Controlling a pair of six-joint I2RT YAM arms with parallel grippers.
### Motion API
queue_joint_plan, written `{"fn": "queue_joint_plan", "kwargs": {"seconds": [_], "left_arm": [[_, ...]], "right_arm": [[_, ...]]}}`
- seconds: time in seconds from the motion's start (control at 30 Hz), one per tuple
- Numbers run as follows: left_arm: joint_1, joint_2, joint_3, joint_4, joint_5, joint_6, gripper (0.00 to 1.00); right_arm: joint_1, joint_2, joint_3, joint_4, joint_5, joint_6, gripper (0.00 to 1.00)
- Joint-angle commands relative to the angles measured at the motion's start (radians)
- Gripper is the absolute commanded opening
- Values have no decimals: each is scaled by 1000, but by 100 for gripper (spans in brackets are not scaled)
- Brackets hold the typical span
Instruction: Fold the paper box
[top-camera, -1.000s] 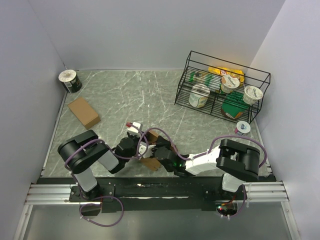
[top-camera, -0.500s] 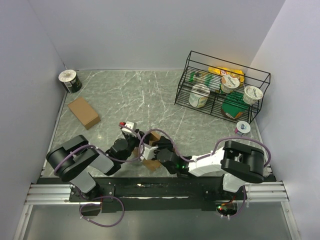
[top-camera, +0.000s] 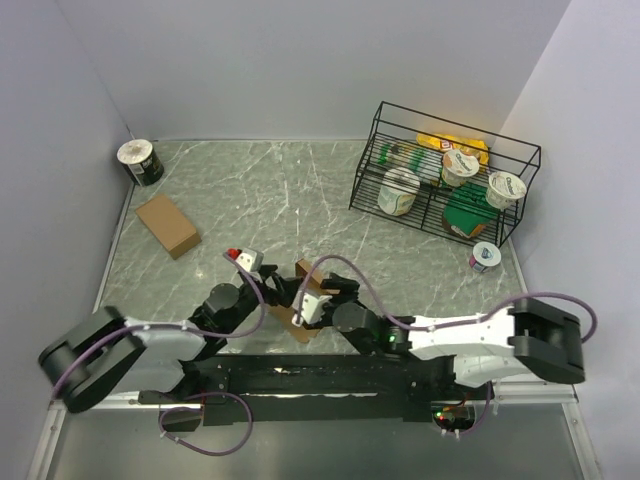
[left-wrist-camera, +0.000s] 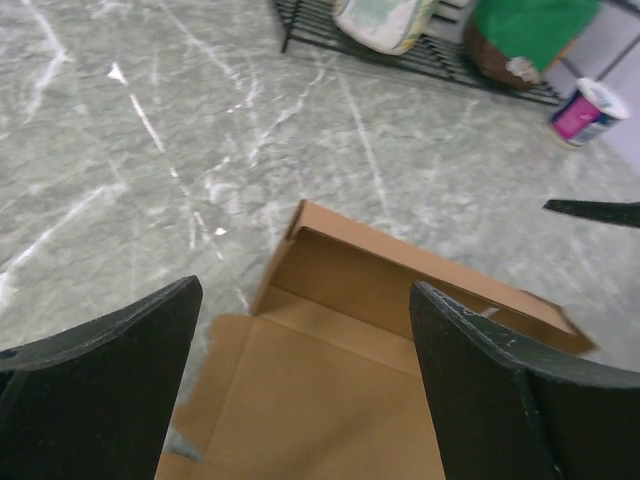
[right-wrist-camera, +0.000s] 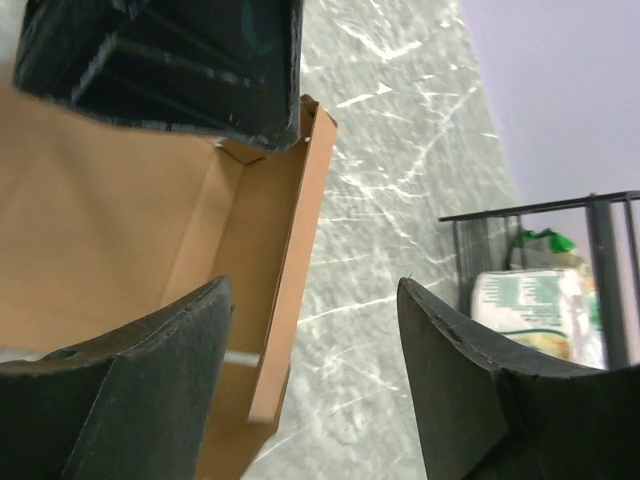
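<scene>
The paper box (top-camera: 306, 276) is brown cardboard, partly folded, lying on the table between my two grippers. In the left wrist view its flat panel (left-wrist-camera: 330, 400) lies under the open left gripper (left-wrist-camera: 305, 290), with one raised wall (left-wrist-camera: 400, 275) at the far side. The fingers (left-wrist-camera: 110, 380) stand well apart and touch nothing. In the right wrist view the right gripper (right-wrist-camera: 312, 283) is open too. The box's wall edge (right-wrist-camera: 295, 270) runs between its fingers without being pinched. From above, the left gripper (top-camera: 278, 292) and right gripper (top-camera: 322, 296) face each other across the box.
A second brown box (top-camera: 168, 224), fully formed, lies at the left. A round roll (top-camera: 140, 162) stands in the far left corner. A black wire rack (top-camera: 440, 185) with cups and packets stands at the back right, with a small cup (top-camera: 485, 256) beside it.
Both grippers have opened and let go of the box. Both arms have raised their grippers and stretched out along the table. The box now stands with one flap up.
</scene>
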Motion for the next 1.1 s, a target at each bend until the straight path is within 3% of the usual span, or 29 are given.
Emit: {"fn": "queue_joint_plan", "kwargs": {"seconds": [0.0, 0.13, 0.23, 0.37, 0.5, 0.67, 1.07], "left_arm": [[37, -144, -13, -184, 113, -48, 93], [137, -264, 11, -316, 228, -93, 94], [250, -249, 68, -351, 379, -140, 94], [326, -152, 142, -304, 581, -202, 93], [366, -60, 202, -218, 672, -269, 90], [376, 80, 252, -174, 726, -291, 85], [386, 264, 288, -71, 755, -317, 73]], "right_arm": [[17, -162, 36, -201, -125, 189, 75], [14, -261, 65, -305, -190, 319, 77], [-36, -273, 146, -441, -237, 473, 76], [-173, -278, 225, -516, -441, 675, 66], [-286, -291, 231, -488, -598, 765, 53], [-333, -250, 246, -503, -644, 797, 43], [-340, -225, 209, -464, -686, 832, 41]]}}
